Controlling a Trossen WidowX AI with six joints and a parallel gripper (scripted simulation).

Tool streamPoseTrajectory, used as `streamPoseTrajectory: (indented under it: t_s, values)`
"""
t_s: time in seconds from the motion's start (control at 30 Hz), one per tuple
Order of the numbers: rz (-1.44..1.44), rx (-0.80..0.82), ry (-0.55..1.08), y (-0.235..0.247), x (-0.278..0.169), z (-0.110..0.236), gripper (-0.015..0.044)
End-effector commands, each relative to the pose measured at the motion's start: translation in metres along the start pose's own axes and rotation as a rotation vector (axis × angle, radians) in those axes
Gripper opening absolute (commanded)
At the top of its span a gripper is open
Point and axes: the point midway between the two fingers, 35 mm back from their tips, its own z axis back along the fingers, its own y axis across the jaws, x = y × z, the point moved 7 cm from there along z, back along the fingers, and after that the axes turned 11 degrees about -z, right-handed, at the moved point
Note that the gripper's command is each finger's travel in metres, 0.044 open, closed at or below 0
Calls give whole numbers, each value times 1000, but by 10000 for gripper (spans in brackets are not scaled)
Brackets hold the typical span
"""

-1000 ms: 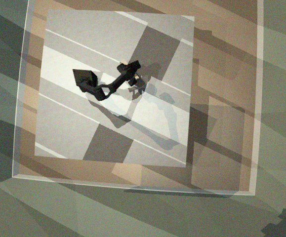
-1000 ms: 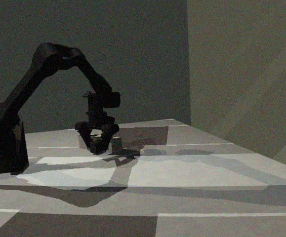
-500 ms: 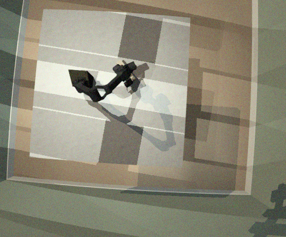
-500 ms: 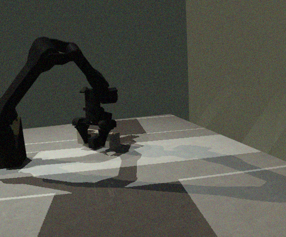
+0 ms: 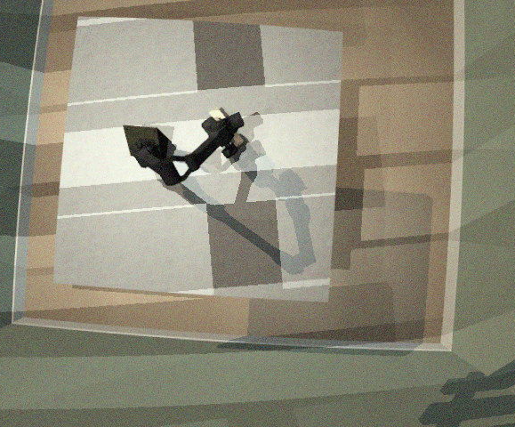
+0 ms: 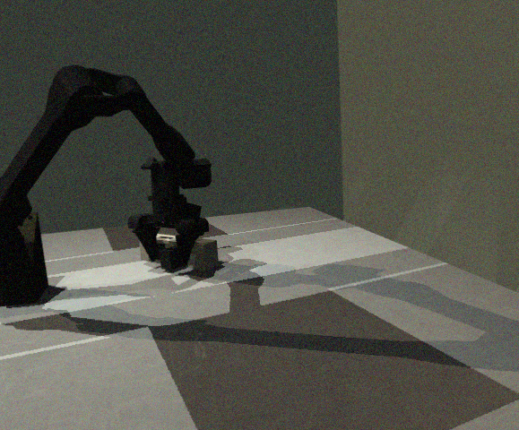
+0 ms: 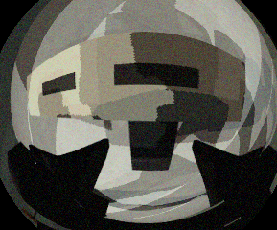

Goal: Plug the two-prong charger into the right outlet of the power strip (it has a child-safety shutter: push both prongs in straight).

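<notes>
The power strip (image 5: 215, 114) (image 6: 206, 256) (image 7: 97, 57) is a pale block. In the wrist view it crosses the upper half, with one dark slot area (image 7: 156, 75) at the centre and another (image 7: 58, 83) at the left. The charger (image 6: 170, 260) (image 7: 152, 155) is a small black block against the strip's near side, below the central dark area. Its prongs are hidden, so I cannot tell how far in they sit. My gripper (image 6: 167, 260) (image 7: 151, 145) is open, pointing down low around the charger, with gaps on both sides between fingers and charger in the wrist view.
The arm's dark base (image 5: 146, 140) (image 6: 11, 272) stands at the left of the pale table top (image 5: 124, 253) (image 6: 88, 389). Bright light bands, brown patches and long arm shadows cross the table. In the top view the arm covers most of the strip.
</notes>
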Motion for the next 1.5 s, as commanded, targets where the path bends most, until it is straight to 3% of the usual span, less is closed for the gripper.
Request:
streamPoseTrajectory:
  t_s: [0.0,1.37,1.47]
  values:
    - [6,-3,3,0,-5,-1,440]
    - [8,-3,6,-9,-51,-4,440]
    - [-5,26,-78,-10,-50,7,440]
